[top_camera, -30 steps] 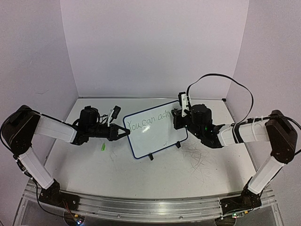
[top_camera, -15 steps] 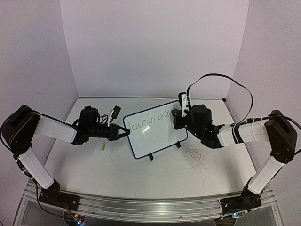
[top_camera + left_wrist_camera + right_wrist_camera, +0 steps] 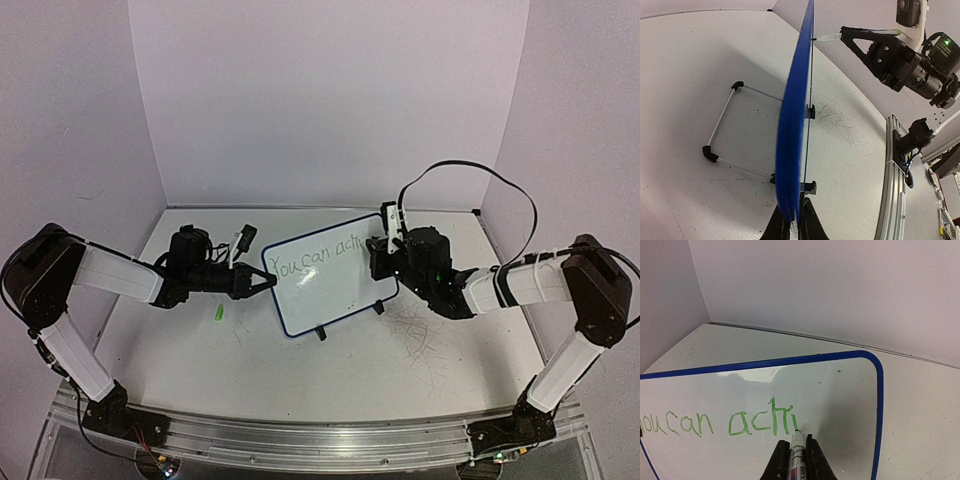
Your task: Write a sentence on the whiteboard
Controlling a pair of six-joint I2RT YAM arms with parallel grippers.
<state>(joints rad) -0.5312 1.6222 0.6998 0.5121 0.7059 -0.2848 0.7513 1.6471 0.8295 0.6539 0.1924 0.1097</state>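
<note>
Along the bottom edge of the top view runs a metal rail (image 3: 300,440) with both arm bases bolted to it. Above it, the white tabletop (image 3: 250,370) shows grey scribble scratches (image 3: 415,335) right of centre, and a small green piece (image 3: 218,313) lies left of centre, too small to tell what it is.

At mid-frame stands the whiteboard (image 3: 330,285), tilted back on two black feet (image 3: 321,335) and turned slightly, its left corner nearer the bottom of the frame than its right. The left gripper (image 3: 268,284) reaches in from the left and is clamped on the board's left edge. In the left wrist view, where the board (image 3: 792,150) shows edge-on as a blue strip, the two fingers (image 3: 779,227) pinch its rim at the bottom of the frame, with a wire stand (image 3: 722,122) on the table to the left.

The right gripper (image 3: 375,250) comes in from the right at the board's upper right corner. In the right wrist view its fingers (image 3: 781,460) are closed tight on a marker (image 3: 797,455), whose tip touches the white surface (image 3: 840,405) just below and right of the last green stroke. The sentence (image 3: 725,422) so far reads "You can acti" in one line across the upper part of the board.

Beyond the board, the table meets a plain pale wall (image 3: 330,100). A black cable (image 3: 470,170) loops above the right arm.
</note>
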